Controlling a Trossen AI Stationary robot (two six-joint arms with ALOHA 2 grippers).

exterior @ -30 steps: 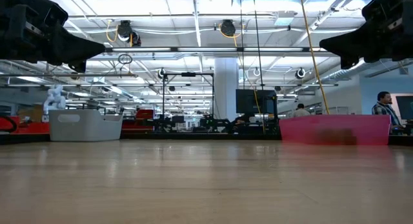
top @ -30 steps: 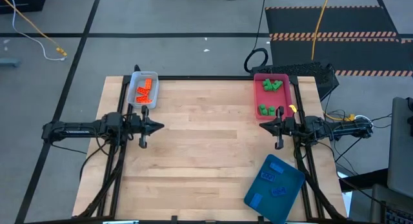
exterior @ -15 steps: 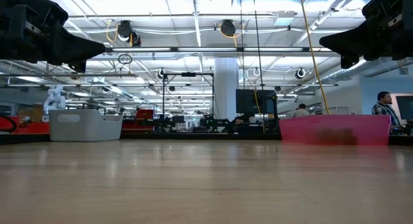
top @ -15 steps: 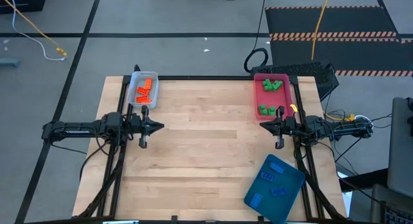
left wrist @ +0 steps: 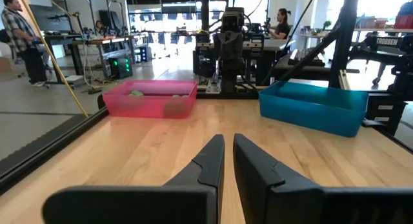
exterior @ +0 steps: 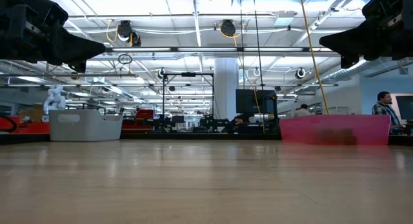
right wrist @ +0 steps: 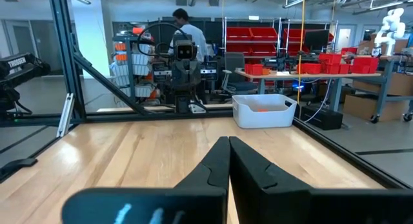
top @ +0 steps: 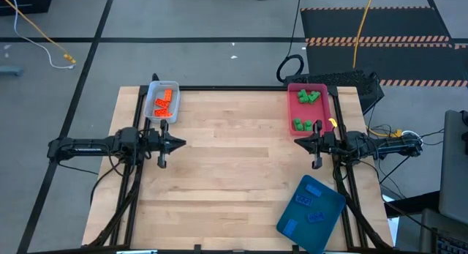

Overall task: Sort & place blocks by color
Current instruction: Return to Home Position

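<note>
Orange blocks lie in a pale tray at the table's far left. Green blocks lie in a pink tray at the far right. Blue blocks lie in a dark-teal tray at the near right. My left gripper hovers above the left side of the table, shut and holding nothing, pointing right. My right gripper hovers by the pink tray's near end, shut and holding nothing, pointing left.
A tiny yellow piece lies beside the pink tray. Bare wooden tabletop spreads between the two grippers and toward the near edge. A black frame runs along the table's sides. People stand in the room beyond the table.
</note>
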